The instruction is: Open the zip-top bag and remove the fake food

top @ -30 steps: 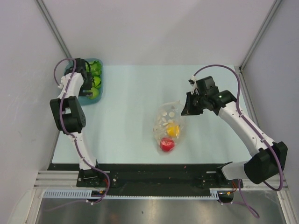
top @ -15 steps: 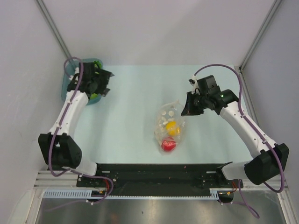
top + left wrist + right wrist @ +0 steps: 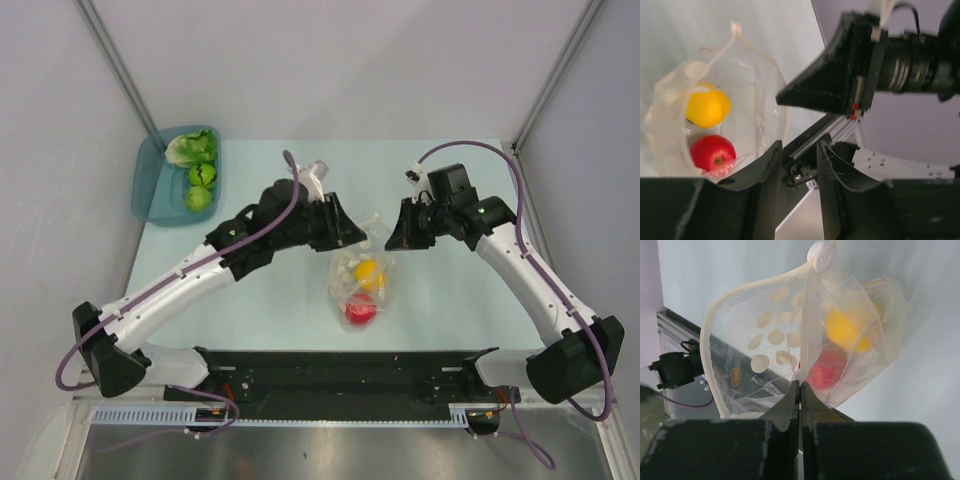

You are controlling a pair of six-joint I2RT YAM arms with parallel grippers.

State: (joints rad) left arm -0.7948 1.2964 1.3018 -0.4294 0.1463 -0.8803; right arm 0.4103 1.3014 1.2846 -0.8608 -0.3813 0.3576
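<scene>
The zip-top bag (image 3: 362, 268), clear with white dots, lies mid-table with its mouth held up. Inside it are a yellow-orange fruit (image 3: 368, 273) and a red piece (image 3: 358, 311) of fake food. My right gripper (image 3: 393, 238) is shut on the bag's upper right edge; in the right wrist view the jaws (image 3: 800, 386) pinch a fold of the bag (image 3: 765, 335). My left gripper (image 3: 348, 234) hovers just left of the bag's top, open. In the left wrist view nothing lies between the fingers (image 3: 769, 167), and the bag (image 3: 757, 95) sits to the left of them.
A teal tray (image 3: 143, 185) at the back left holds a green lettuce leaf (image 3: 190, 148) and two round green pieces (image 3: 200, 187). The black base rail (image 3: 340, 365) runs along the near edge. Grey walls close in both sides.
My left arm has swung from the teal tray across the table to the bag's left side, and its jaws have narrowed. The right gripper has kept its hold on the bag.
</scene>
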